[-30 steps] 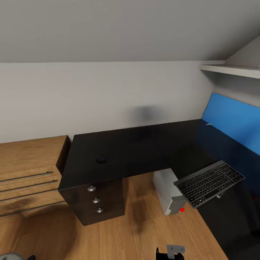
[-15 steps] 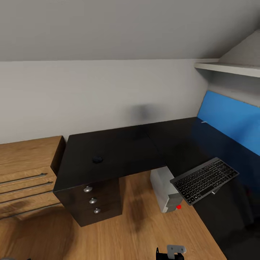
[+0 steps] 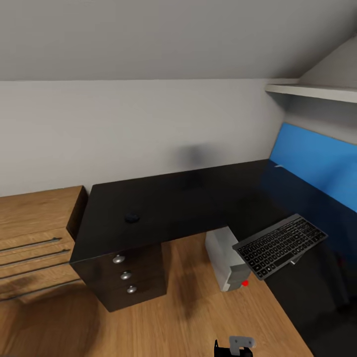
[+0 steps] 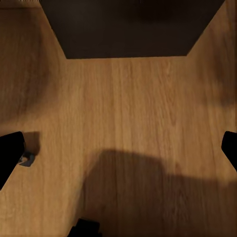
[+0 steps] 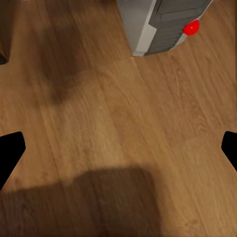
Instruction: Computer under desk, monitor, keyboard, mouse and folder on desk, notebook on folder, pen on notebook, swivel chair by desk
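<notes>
Left tool (image 4: 118, 148) is spread wide, its dark fingertips (image 4: 10, 150) just at the edges of the wrist view, nothing between them but wooden floor (image 4: 128, 113) and a dark drawer front beyond. Right tool (image 5: 118, 148) is equally wide apart and holding nothing, hanging over the floor with the computer (image 5: 158, 24) ahead of it, grey front and a red button showing. From the head camera I've got the L-shaped worktop (image 3: 188, 203) in front of me, glossy black, with the blue back panel (image 3: 317, 163) along its right wing. The mouse (image 3: 131, 217) sits on the left wing, well apart from everything else. The keyboard (image 3: 280, 246) lies on the right wing, overhanging its inner edge and looking tilted. The computer (image 3: 226, 258) stands on the floor under the worktop, in the inner corner just beside the keyboard's overhang. Three round silver knobs (image 3: 125, 275) run down the dark drawers under the left end. A light wooden chest (image 3: 34, 238) with long bar handles stands just beside that end, and a white shelf (image 3: 312, 91) hangs above the blue panel.
</notes>
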Controlling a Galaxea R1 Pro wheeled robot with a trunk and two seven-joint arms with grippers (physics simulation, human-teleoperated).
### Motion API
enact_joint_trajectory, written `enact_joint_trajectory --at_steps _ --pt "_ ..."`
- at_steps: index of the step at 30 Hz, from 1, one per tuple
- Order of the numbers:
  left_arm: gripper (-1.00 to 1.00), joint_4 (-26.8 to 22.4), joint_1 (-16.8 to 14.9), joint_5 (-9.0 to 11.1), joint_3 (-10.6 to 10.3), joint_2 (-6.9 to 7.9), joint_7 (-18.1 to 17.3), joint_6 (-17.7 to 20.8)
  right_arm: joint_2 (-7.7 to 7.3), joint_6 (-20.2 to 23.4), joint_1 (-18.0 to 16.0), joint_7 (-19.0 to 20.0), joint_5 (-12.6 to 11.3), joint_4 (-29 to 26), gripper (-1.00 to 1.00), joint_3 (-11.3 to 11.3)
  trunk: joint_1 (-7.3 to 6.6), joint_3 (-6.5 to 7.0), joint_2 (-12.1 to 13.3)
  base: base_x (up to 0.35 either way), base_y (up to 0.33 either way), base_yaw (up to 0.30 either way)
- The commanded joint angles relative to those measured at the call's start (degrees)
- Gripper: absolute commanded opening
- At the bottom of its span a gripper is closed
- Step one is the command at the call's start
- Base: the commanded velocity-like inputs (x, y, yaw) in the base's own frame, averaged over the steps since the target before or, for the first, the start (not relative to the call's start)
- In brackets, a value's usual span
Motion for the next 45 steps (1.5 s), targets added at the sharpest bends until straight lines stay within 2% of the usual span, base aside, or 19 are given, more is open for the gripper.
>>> enact_joint_trajectory --at_steps 1,13,24,33,45 --pt "1.0 0.02 -0.02 0.23 0.03 -0.02 0.01 -0.18 0.03 -0.19 -0.06 -0.27 -0.26 0.12 1.0 0.47 0.0 0.01 -0.03 0.0 0.0 -0.138" --pt "1.0 0.1 -0.02 0.25 -0.02 0.07 -0.08 -0.18 0.1 -0.23 -0.06 -0.2 -0.26 0.17 1.0 0.47 0.0 0.47 -0.03 0.0 0.0 -0.182" --pt "1.0 0.11 -0.02 0.17 -0.03 0.07 -0.09 -0.18 0.27 -0.23 -0.06 -0.19 -0.26 0.21 1.0 0.47 0.0 0.56 -0.03 -0.105 0.074 -0.034" --pt "1.0 0.11 -0.02 0.16 -0.03 0.06 -0.09 -0.18 0.29 -0.43 -0.02 -0.18 -0.26 0.21 1.0 0.47 0.0 1.24 -0.03 -0.013 0.009 -0.02" --pt "1.0 0.11 -0.02 0.15 -0.03 0.07 -0.09 -0.18 0.22 -0.46 0.02 -0.18 -0.26 0.21 1.0 0.47 0.0 2.12 -0.03 -0.001 0.0 -0.177"
